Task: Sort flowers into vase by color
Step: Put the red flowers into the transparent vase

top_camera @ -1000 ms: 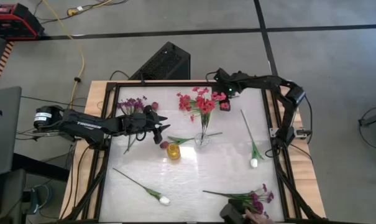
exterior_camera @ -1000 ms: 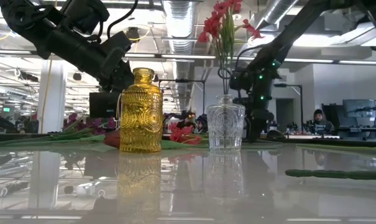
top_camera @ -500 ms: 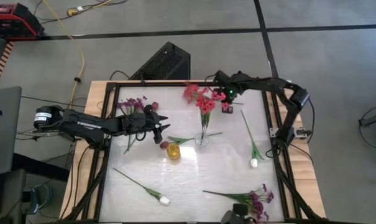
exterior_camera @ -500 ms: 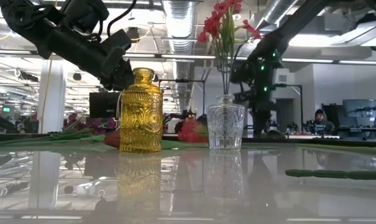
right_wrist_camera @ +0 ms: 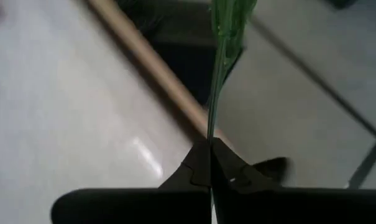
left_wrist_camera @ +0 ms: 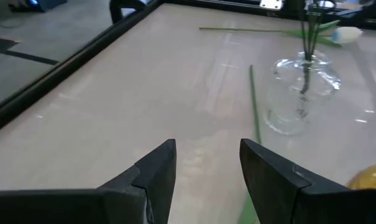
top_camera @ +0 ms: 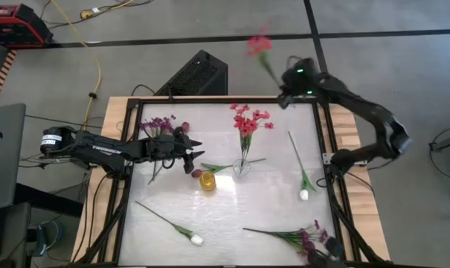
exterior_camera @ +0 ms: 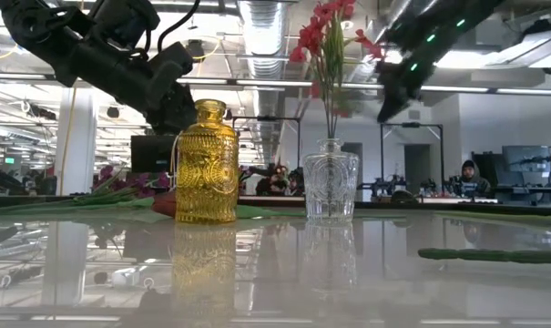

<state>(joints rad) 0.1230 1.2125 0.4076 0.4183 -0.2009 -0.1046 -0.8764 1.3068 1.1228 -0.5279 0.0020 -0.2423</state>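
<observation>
We see the right gripper (right_wrist_camera: pixel 210 152) pinching the green stem of a red flower (top_camera: pixel 259 45), lifted past the table's (top_camera: pixel 225 208) far edge, well behind the clear vase (top_camera: pixel 242 167) that holds red flowers. The left gripper (left_wrist_camera: pixel 206 165), jaws spread, hovers beside the yellow vase (top_camera: pixel 207 180).
</observation>
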